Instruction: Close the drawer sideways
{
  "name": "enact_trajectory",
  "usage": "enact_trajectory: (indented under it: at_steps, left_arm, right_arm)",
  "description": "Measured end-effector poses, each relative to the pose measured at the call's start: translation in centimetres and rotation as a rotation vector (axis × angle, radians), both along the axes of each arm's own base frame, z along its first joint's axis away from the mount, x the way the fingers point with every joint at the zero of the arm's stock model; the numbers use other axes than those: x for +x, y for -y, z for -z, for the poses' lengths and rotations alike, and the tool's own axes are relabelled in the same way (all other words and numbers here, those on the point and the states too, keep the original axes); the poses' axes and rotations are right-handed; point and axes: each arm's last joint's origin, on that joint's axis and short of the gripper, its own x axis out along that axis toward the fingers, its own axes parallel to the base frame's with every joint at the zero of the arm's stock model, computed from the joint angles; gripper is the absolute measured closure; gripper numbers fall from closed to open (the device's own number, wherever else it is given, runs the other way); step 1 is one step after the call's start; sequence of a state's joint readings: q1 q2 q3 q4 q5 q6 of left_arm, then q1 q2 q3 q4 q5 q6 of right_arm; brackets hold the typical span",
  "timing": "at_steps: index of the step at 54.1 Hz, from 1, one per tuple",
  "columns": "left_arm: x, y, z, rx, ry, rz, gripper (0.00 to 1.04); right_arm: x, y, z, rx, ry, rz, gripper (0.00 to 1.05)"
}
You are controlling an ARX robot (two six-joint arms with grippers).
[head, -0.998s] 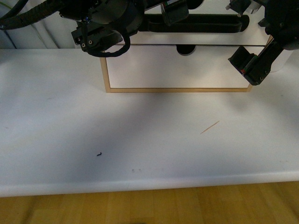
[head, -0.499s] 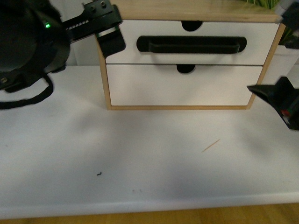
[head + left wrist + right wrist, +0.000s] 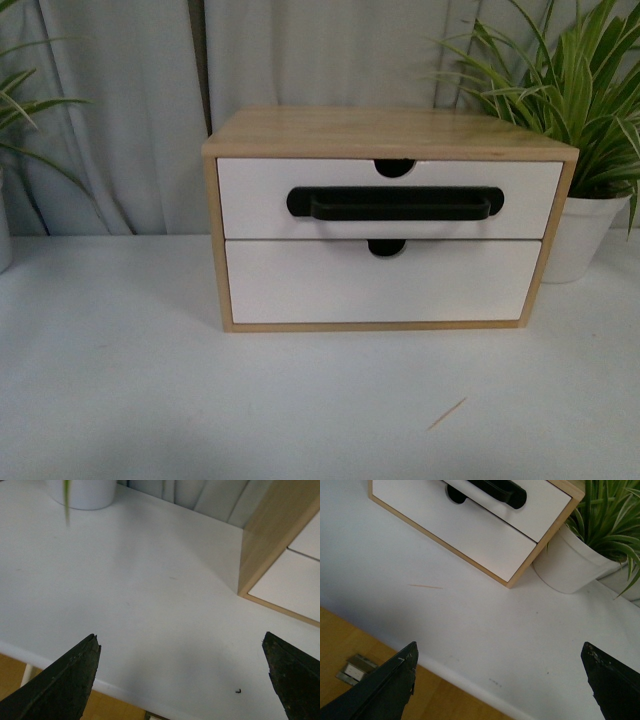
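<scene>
Because the white counter (image 3: 120, 400) looks smooth, the wooden cabinet (image 3: 390, 130) standing on it could slide if either tool knocks it. Its upper drawer (image 3: 255, 195) sits flush with the frame, well ahead of the right tool (image 3: 498, 647) and well apart from the left tool (image 3: 181, 639). Both tools stand spread wide, holding nothing. A careless sweep by the right one could tip the plant pot (image 3: 570, 567) near it, or catch the black handle (image 3: 395, 203) and drag the drawer out.

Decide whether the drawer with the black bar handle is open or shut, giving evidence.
Shut: the drawer front sits flush with the cabinet frame, level with the lower drawer front.
</scene>
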State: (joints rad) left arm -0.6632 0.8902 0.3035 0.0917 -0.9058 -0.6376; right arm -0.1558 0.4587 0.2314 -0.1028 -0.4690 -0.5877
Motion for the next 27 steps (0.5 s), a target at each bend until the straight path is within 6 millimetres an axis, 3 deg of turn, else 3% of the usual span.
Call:
enact_trajectory:
  at_steps: [5, 16, 20, 27]
  left_arm:
    - [-1.2, -0.6, 0.2, -0.004, 0.006, -0.062, 0.06]
    - [-1.4, -0.7, 0.3, -0.036, 0.014, -0.066, 0.06]
    - [-1.3, -1.1, 1.1, -0.096, 0.087, 0.125, 0.18]
    - [-1.9, -2.7, 1.2, 0.041, 0.243, 0.301, 0.38]
  right_arm:
    - [-1.5, 0.5, 0.2, 0.053, -0.003, 0.053, 0.09]
    - [-1.7, 0.6, 0.2, 0.075, -0.002, 0.066, 0.09]
    - [-1.9, 0.5, 0.6, 0.116, 0.083, 0.198, 0.17]
    - [-2.6, -0.3, 0.9, 0.316, 0.234, 0.377, 0.38]
